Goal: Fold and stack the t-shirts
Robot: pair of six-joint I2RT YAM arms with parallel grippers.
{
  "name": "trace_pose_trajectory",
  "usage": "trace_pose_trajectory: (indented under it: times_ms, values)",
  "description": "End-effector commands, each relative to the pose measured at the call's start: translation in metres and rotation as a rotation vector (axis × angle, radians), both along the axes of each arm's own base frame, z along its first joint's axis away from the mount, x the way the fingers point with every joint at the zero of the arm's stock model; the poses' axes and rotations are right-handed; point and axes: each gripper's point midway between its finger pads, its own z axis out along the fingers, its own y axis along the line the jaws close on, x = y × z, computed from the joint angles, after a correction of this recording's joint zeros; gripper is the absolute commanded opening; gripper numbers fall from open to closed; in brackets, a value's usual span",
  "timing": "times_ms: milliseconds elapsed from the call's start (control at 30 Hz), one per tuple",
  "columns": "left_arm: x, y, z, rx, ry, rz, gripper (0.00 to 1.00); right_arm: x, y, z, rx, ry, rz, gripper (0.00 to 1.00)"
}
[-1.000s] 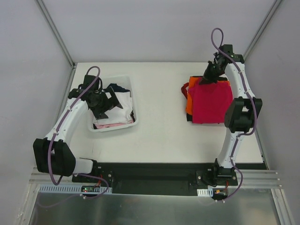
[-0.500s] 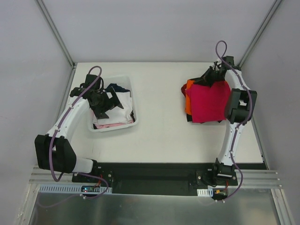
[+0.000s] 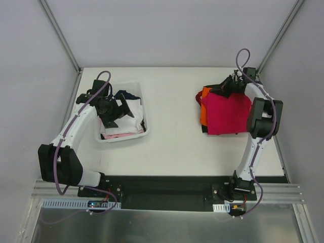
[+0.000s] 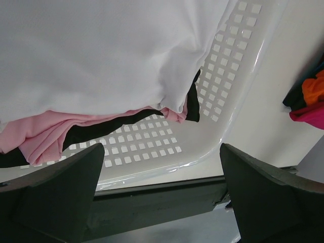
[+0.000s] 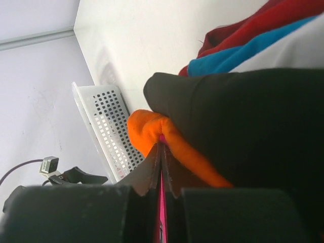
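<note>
A stack of folded t-shirts lies at the right: magenta-red (image 3: 228,112) on top, orange (image 3: 204,109) and black under it. My right gripper (image 3: 226,87) is at the stack's far edge, shut on a thin strip of the magenta shirt. In the right wrist view the gripper (image 5: 162,139) pinches that strip beside an orange fold (image 5: 152,129) and black cloth (image 5: 243,121). My left gripper (image 3: 114,109) hangs open over the white basket (image 3: 143,91), nothing in it. The left wrist view shows the gripper (image 4: 162,147) above white (image 4: 101,50), pale pink (image 4: 40,139) and black (image 4: 101,129) shirts.
The lattice basket (image 4: 228,76) sits at the table's left, with navy cloth (image 3: 129,94) at its far end. Dark red (image 5: 253,25) and blue cloth (image 5: 243,55) show past the stack in the right wrist view. Frame posts rise at both far corners.
The right wrist has come down and turned while its gripper stayed shut at the magenta shirt's far edge. The left arm has barely moved.
</note>
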Motion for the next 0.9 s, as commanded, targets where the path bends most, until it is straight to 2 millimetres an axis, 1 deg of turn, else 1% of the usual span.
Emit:
trace_pose_trajectory:
  times_ms: [0,33,67,133,200,233,300,333,367,400,467,533,567,667,733,767,833,867]
  values:
    - [0.004,-0.006,0.013,-0.007,-0.046,-0.044,0.99,-0.05,-0.037,-0.058,-0.063,0.291,-0.152,0.01]
    - [0.005,-0.005,0.013,-0.003,-0.047,-0.044,1.0,-0.057,-0.04,-0.062,-0.062,0.305,-0.163,0.01]
    - [0.004,-0.005,0.013,-0.003,-0.047,-0.045,0.99,-0.057,-0.048,-0.059,-0.061,0.298,-0.181,0.01]
    - [0.003,-0.006,0.014,-0.005,-0.047,-0.048,0.99,-0.059,-0.053,-0.052,-0.07,0.275,-0.178,0.01]
    - [0.003,-0.006,0.014,-0.005,-0.049,-0.048,0.99,-0.065,-0.063,-0.051,-0.085,0.278,-0.192,0.01]
    - [0.003,-0.005,0.014,-0.003,-0.05,-0.05,0.99,-0.066,-0.068,-0.043,-0.093,0.263,-0.204,0.01]
    - [0.003,-0.006,0.015,-0.005,-0.052,-0.053,0.99,-0.075,-0.08,-0.045,-0.106,0.277,-0.238,0.01]
    - [0.003,-0.006,0.014,-0.005,-0.049,-0.053,0.99,-0.078,-0.084,-0.044,-0.107,0.278,-0.251,0.01]
    - [0.002,-0.006,0.015,-0.004,-0.051,-0.054,0.99,-0.08,-0.092,-0.039,-0.104,0.272,-0.272,0.01]
    - [0.002,-0.005,0.015,-0.002,-0.053,-0.053,0.99,-0.086,-0.095,-0.041,-0.096,0.288,-0.28,0.01]
    - [0.002,-0.005,0.014,-0.003,-0.051,-0.053,0.99,-0.095,-0.105,-0.038,-0.091,0.301,-0.301,0.01]
    - [0.002,-0.005,0.014,-0.001,-0.05,-0.053,0.99,-0.105,-0.111,-0.039,-0.1,0.323,-0.308,0.01]
    - [0.002,-0.005,0.013,-0.003,-0.046,-0.054,0.99,-0.112,-0.115,-0.038,-0.096,0.346,-0.319,0.01]
    - [0.004,-0.006,0.013,-0.005,-0.045,-0.055,1.0,-0.126,-0.123,-0.033,-0.107,0.376,-0.329,0.02]
    - [0.006,-0.006,0.014,-0.003,-0.049,-0.057,0.99,-0.13,-0.125,-0.03,-0.108,0.388,-0.324,0.02]
    - [0.007,-0.007,0.013,-0.006,-0.042,-0.057,0.99,-0.14,-0.124,-0.031,-0.108,0.43,-0.305,0.01]
    - [0.01,-0.008,0.016,-0.012,-0.048,-0.062,0.99,-0.149,-0.126,-0.029,-0.13,0.466,-0.286,0.01]
    - [0.012,-0.009,0.015,-0.014,-0.045,-0.064,0.99,-0.162,-0.124,-0.028,-0.133,0.523,-0.272,0.01]
